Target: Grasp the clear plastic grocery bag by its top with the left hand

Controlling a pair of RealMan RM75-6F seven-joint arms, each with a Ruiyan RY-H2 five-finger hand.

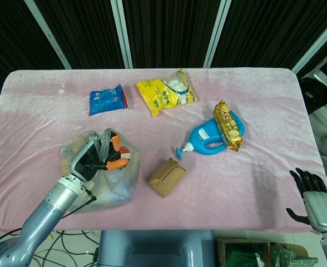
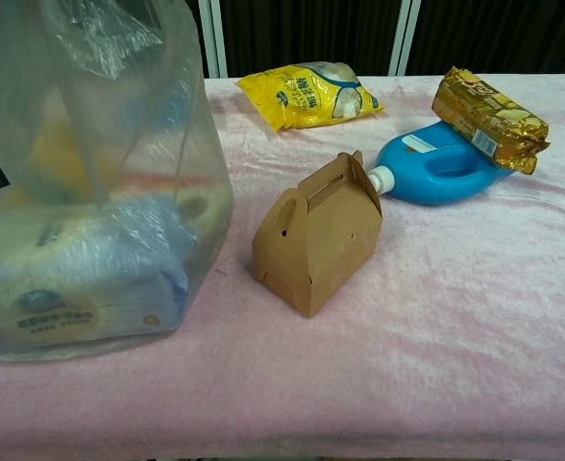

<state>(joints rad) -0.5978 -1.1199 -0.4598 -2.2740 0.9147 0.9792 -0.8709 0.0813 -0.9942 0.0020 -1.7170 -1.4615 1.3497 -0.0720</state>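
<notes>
Gripping the gathered top of the clear plastic grocery bag (image 1: 105, 178), left hand (image 1: 99, 157); packaged goods fill it.

A staged test area in a lab or robotics workspace is indicated rather than a home or shop. A single table (image 1: 263, 183) is covered with a pink velvety cloth, and it is backed by black curtains (image 1: 169, 30) hung between pale metal frame bars (image 1: 120, 30). Loose cables (image 1: 69, 236) are seen on the floor under the near edge, and a green-filled bin (image 1: 247, 256) is set below the table. Groceries are laid out well apart as if for trials: a yellow snack bag (image 1: 166, 92), a blue packet (image 1: 108, 99), a blue detergent bottle (image 1: 208, 139) and a small cardboard box (image 1: 167, 177).
</notes>
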